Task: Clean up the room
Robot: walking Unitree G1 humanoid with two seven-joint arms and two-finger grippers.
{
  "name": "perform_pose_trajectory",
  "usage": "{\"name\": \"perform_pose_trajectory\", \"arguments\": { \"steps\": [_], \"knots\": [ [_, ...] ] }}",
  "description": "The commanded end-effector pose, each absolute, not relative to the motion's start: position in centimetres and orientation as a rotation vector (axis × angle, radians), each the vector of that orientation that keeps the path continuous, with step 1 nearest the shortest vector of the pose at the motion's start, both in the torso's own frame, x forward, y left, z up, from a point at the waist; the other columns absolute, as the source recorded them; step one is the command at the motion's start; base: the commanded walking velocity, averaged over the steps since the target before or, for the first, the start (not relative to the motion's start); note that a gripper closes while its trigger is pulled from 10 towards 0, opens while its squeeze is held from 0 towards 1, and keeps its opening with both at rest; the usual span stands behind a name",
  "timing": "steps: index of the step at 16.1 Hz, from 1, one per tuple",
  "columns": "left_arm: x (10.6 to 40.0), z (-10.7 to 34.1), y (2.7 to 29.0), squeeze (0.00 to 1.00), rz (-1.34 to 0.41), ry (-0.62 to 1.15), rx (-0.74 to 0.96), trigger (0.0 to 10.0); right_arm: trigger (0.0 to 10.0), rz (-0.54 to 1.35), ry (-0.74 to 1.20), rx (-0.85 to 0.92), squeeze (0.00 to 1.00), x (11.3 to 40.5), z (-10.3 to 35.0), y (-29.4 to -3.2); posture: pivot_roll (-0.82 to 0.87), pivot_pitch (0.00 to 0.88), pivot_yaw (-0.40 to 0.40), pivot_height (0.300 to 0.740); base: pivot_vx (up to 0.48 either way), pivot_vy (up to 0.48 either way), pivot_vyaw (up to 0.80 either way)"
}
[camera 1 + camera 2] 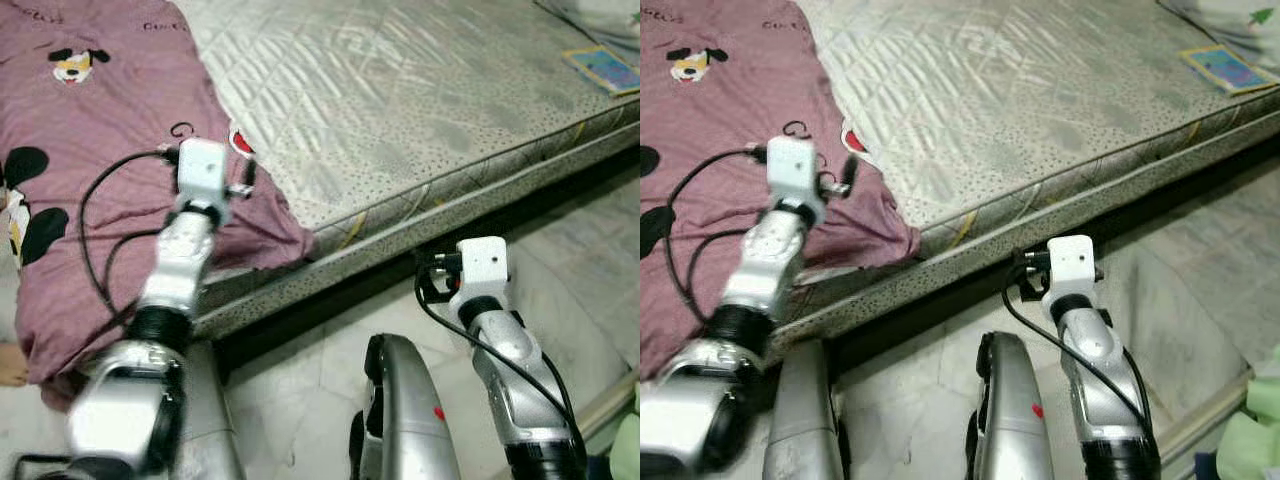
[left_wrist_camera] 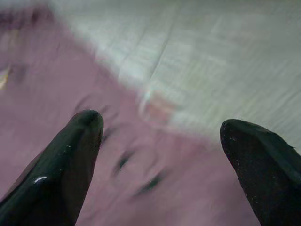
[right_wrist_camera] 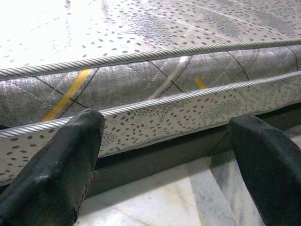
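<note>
A mauve blanket printed with cartoon mice covers the left part of the bare quilted mattress and hangs over its front edge. My left gripper hovers open just above the blanket, close to where its edge meets the mattress top; nothing is between its fingers. The left arm's white wrist block stands over the blanket's right border. My right gripper is open and empty, held low over the floor and facing the mattress's side wall. Its wrist block sits just in front of the bed edge.
A colourful booklet lies on the mattress at the far right. Pale marble floor runs along the bed, with a dark gap under the frame. Something green shows at the lower right corner. What looks like a bare foot is at the left edge.
</note>
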State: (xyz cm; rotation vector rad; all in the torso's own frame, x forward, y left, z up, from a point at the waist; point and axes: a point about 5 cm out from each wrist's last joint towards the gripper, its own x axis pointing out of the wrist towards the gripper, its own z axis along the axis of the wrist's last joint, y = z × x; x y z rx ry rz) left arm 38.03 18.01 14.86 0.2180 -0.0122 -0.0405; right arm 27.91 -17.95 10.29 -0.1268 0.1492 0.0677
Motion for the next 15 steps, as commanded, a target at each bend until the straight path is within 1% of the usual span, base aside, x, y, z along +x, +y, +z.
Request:
{"name": "perform_pose_trajectory", "arguments": {
  "steps": [1, 2, 3, 4, 6, 8, 10, 11, 13, 15],
  "knots": [
    [38.1, 14.2, 19.6, 0.00, 0.022, 0.058, 0.233, 10.0, 10.0, 0.038, 0.161, -0.140, 0.00, 27.4, 10.2, -18.7, -0.07, 0.107, -0.041, 0.520, 0.000, 0.000, 0.00],
    [38.0, 13.6, 20.4, 0.00, 0.050, 0.112, 0.248, 10.0, 10.0, 0.032, 0.165, -0.141, 0.00, 27.2, 10.2, -19.0, -0.09, 0.116, -0.037, 0.520, 0.000, 0.000, 0.00],
    [37.6, 12.1, 22.0, 0.00, 0.120, 0.227, 0.249, 10.0, 10.0, 0.022, 0.172, -0.147, 0.00, 26.7, 10.2, -19.5, -0.11, 0.121, -0.034, 0.520, 0.000, 0.000, 0.00],
    [36.9, 10.7, 22.8, 0.00, 0.140, 0.311, 0.248, 10.0, 10.0, 0.010, 0.176, -0.156, 0.00, 26.4, 10.3, -20.0, -0.12, 0.126, -0.033, 0.520, 0.000, 0.000, 0.00],
    [36.4, 9.5, 22.9, 0.00, 0.116, 0.380, 0.257, 10.0, 10.0, -0.002, 0.178, -0.164, 0.00, 26.2, 10.5, -20.5, -0.14, 0.130, -0.034, 0.520, 0.000, 0.000, 0.00],
    [36.0, 8.1, 21.5, 0.00, 0.008, 0.457, 0.298, 10.0, 10.0, -0.007, 0.183, -0.177, 0.00, 26.0, 10.5, -20.9, -0.14, 0.132, -0.038, 0.520, 0.000, 0.000, 0.00],
    [35.9, 7.0, 19.2, 0.00, -0.112, 0.503, 0.330, 10.0, 10.0, -0.006, 0.183, -0.180, 0.00, 26.0, 10.6, -21.0, -0.14, 0.130, -0.037, 0.520, 0.000, 0.000, 0.00],
    [35.8, 6.6, 17.6, 0.00, -0.183, 0.512, 0.343, 10.0, 10.0, -0.006, 0.182, -0.180, 0.00, 26.1, 10.6, -20.9, -0.14, 0.128, -0.036, 0.520, 0.000, 0.000, 0.00],
    [35.1, 5.4, 12.8, 0.00, -0.387, 0.519, 0.384, 10.0, 10.0, -0.002, 0.178, -0.173, 0.00, 26.5, 10.7, -20.6, -0.13, 0.124, -0.033, 0.520, 0.000, 0.000, 0.00],
    [34.2, 4.5, 10.4, 0.00, -0.499, 0.514, 0.412, 10.0, 10.0, 0.001, 0.177, -0.169, 0.00, 26.6, 10.7, -20.3, -0.12, 0.118, -0.032, 0.520, 0.000, 0.000, 0.00]
  ]
}}
